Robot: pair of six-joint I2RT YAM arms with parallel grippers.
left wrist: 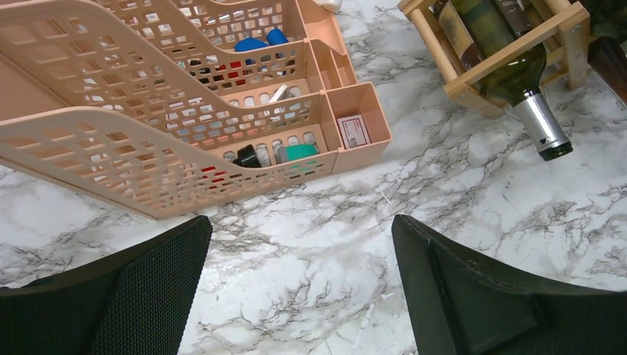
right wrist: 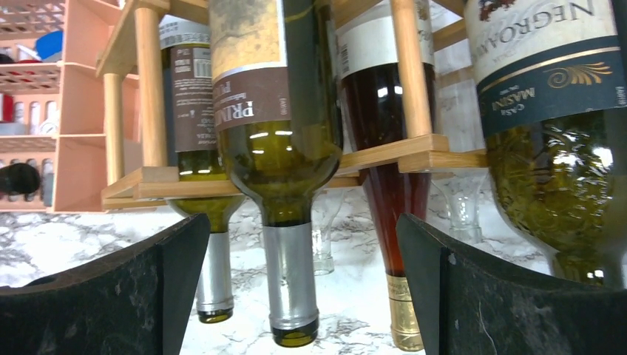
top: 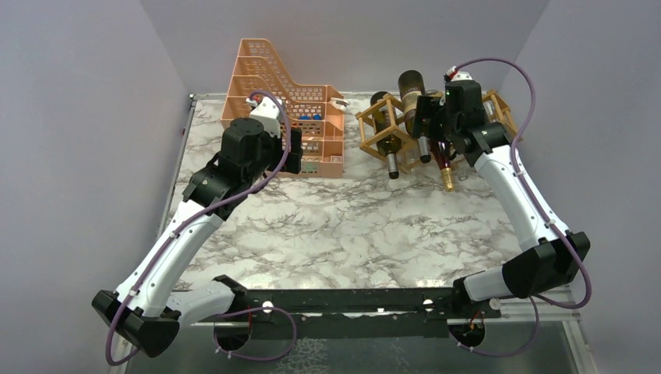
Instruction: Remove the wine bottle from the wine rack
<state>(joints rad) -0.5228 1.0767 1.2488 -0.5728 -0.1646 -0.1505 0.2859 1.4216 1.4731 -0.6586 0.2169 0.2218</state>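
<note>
The light tan wooden lattice wine rack stands at the far right of the white-and-grey marbled tabletop. The orange perforated plastic tray organizer is just beside it on the left. Several bottles lie in the rack's cells.

The olive-green glass wine bottle, with a brown-and-tan label and a silver foil neck, sits in the middle of the right wrist view. Its long axis slopes steeply: base up and toward the back wall, neck down and toward the near edge of the table. Its mouth is well above the marble.

To its left lies a darker bottle with a silver neck. To its right is a red-brown bottle with a gold foil neck. At the far right is a green bottle with a white-and-navy label. All three point the same way.

The right gripper hangs in front of the rack. Its black fingers are spread wide, one on each side of the olive-green bottle's neck and clear of it. The left gripper hovers over bare marble just on the near side of the organizer. Its fingers are likewise wide apart, gripping nothing.
</note>
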